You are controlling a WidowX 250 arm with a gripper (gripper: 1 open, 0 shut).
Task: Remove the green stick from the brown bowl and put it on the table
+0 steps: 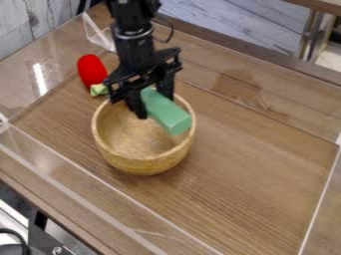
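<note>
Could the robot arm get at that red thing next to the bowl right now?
Probably not yet: its gripper seems taken up with the green stick above the bowl. The red thing is close by, with nothing visibly covering it.

Corrugated grey-white panelling (34,22) fills the upper left, and a pale wooden ledge (317,5) crosses the upper right.
</note>
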